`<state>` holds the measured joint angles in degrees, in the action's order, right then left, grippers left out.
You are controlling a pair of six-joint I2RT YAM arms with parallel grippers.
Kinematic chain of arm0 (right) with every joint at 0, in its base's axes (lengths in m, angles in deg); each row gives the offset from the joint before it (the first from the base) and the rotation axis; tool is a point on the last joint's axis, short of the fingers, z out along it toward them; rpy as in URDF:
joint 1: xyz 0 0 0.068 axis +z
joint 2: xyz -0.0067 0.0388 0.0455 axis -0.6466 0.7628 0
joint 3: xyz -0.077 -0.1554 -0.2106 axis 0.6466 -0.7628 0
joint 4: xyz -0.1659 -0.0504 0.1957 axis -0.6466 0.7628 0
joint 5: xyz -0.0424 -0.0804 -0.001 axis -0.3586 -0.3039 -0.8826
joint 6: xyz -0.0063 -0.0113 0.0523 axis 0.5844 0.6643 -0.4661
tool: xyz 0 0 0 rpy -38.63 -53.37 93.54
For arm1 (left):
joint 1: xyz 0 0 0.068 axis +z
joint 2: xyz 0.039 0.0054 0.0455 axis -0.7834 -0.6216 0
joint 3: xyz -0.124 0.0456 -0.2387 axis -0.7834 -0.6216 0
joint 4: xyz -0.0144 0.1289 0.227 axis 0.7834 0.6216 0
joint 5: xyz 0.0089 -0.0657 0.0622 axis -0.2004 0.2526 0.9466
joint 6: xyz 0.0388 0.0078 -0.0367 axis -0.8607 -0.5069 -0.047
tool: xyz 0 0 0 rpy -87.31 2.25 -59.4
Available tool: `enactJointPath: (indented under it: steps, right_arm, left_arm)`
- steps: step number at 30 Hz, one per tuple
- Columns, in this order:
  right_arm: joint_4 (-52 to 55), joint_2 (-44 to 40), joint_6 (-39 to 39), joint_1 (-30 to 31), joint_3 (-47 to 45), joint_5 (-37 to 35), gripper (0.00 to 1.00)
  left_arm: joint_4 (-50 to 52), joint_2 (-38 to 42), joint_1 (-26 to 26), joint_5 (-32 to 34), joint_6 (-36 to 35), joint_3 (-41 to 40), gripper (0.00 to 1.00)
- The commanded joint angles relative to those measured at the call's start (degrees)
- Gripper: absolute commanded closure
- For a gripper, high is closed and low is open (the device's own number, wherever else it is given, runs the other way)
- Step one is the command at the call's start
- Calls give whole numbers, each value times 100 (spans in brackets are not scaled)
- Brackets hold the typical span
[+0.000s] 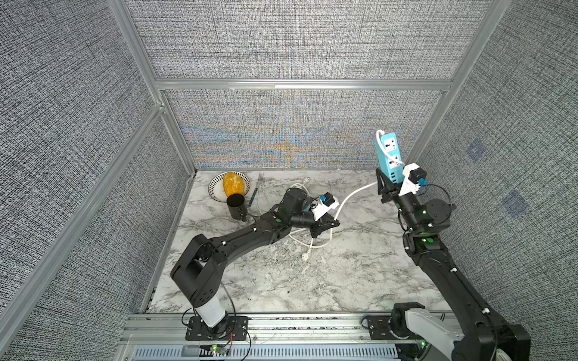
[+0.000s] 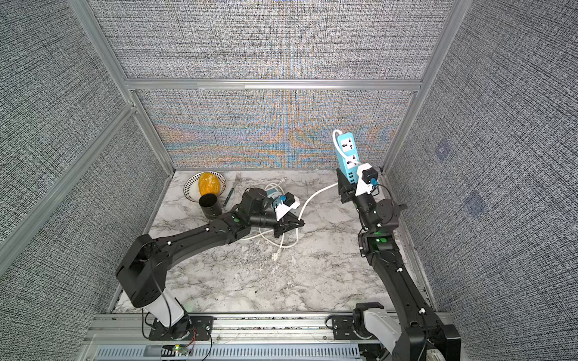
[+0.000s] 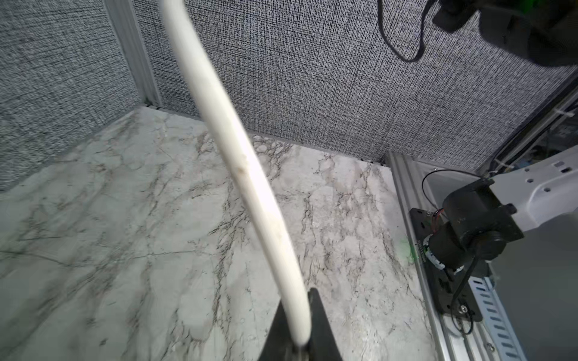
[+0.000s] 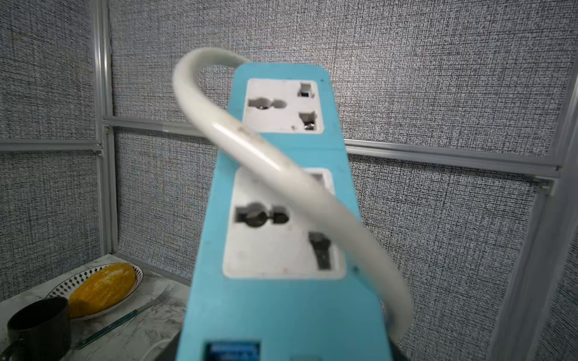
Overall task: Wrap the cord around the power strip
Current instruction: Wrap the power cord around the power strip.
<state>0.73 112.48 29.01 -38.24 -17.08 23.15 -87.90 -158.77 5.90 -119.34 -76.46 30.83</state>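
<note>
- Chiefly, the risk is slip: the left gripper [image 3: 299, 339] pinches the white cord [image 3: 244, 162] only near its tips, so a hard pull toward the power strip [image 1: 387, 156] could draw the cord out through them.
- One pass of cord bends round at the strip's top end and crosses its socket face on a slant, as the right wrist view shows. Loose tension could let that pass slide off.
- The right gripper [image 1: 389, 181] clamps only the strip's lower end, so the strip stands upright like a lever. A sideways tug on the cord may twist it in the jaws.
- Slack lies tangled on the marble table [image 1: 281, 281] under and beside the left arm, with the plug [image 1: 306, 256] at its end. It may snag on the arm or knot as it is taken up.
- The black cup [image 1: 235, 204] and the bowl [image 1: 211, 187] stand near that slack and could be swept.
- Relative to the fingers, the cord runs between the left fingers [image 3: 322, 328], firmly gripped, then rises to the strip. The strip's base sits between the right fingers, held well above the table near the back right corner.
</note>
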Motion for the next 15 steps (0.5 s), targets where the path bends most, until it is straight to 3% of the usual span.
enactJointPath:
  steps: [1,4,8,11,15]
  right_arm:
    - [1301,144,120,-206,380,-230,100]
    - [1790,251,169,-330,463,-124,100]
    - [1606,87,39,-440,172,217,100]
    - [1134,-54,-364,-553,-116,732,100]
    - [933,-108,-801,-671,-200,900,100]
  left_arm:
    - [1530,320,5,800,-1073,215,100]
    - [2139,630,12,1690,-1634,454,100]
    - [2566,707,14,3023,-2021,851,100]
    - [2988,420,27,3460,-2377,1229,100]
    - [3344,215,114,3862,-2521,1536,100]
